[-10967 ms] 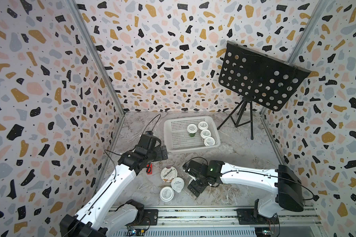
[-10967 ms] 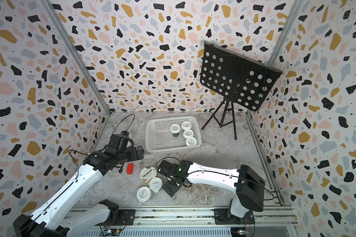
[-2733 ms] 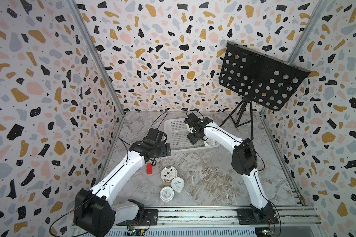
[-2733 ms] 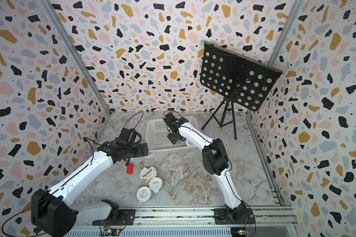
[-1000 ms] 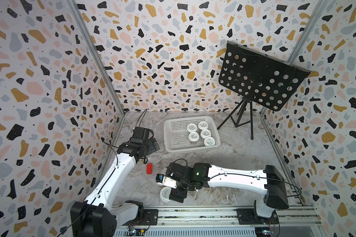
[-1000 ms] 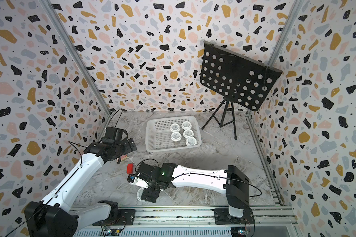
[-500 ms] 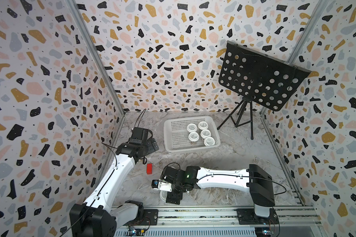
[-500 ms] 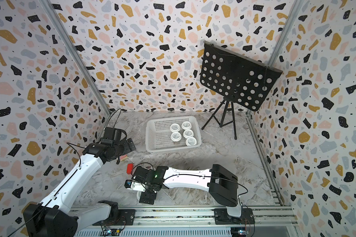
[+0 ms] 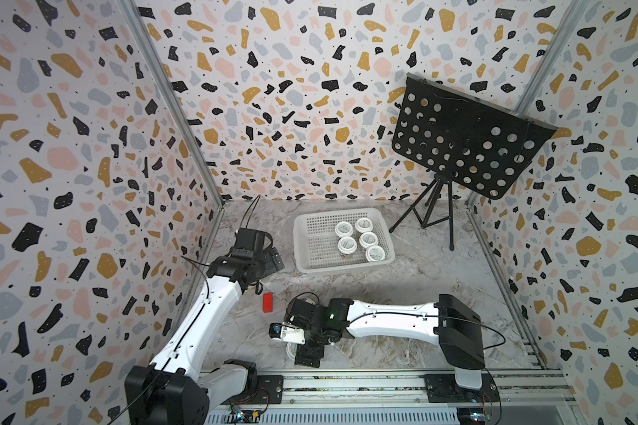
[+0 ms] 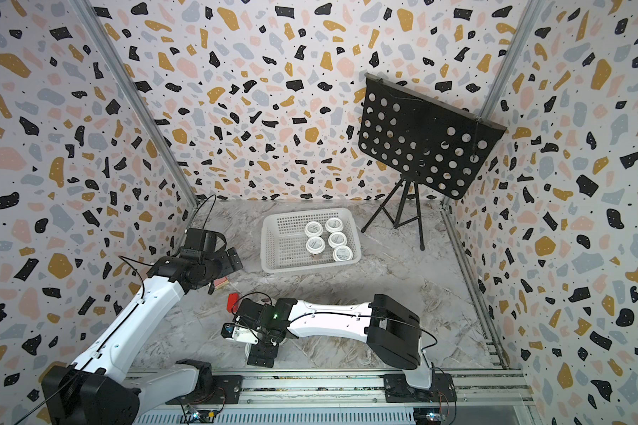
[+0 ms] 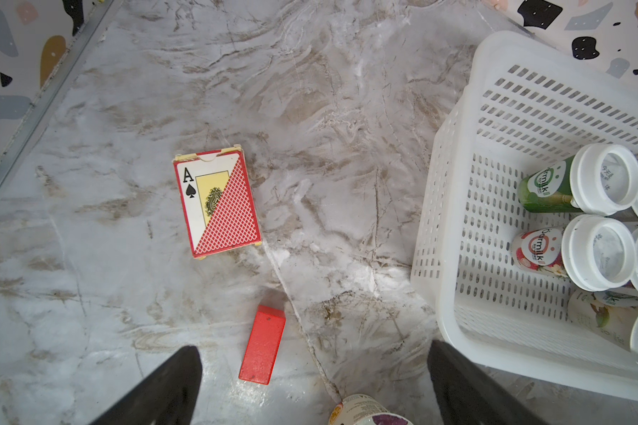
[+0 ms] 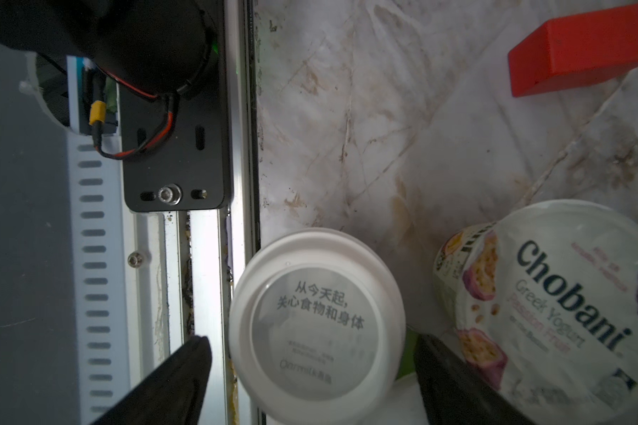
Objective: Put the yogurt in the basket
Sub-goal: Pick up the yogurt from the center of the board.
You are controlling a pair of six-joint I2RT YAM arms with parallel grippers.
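Note:
The white basket stands at the back middle in both top views, with several yogurt cups upright in its right half. In the right wrist view a small white-lidded yogurt cup stands by the front rail. My right gripper is open astride it, with a gap on each side. The wider Chobani yogurt stands just beside that cup. My left gripper is open and holds nothing. It hovers left of the basket above bare floor.
A red block lies on the floor between the arms. A playing-card box lies under the left arm. A black music stand stands back right. The front rail runs right next to the small cup.
My right gripper has shifted a little leftward along the front and settled over the small cup, its jaws slightly wider. The left arm has hardly moved.

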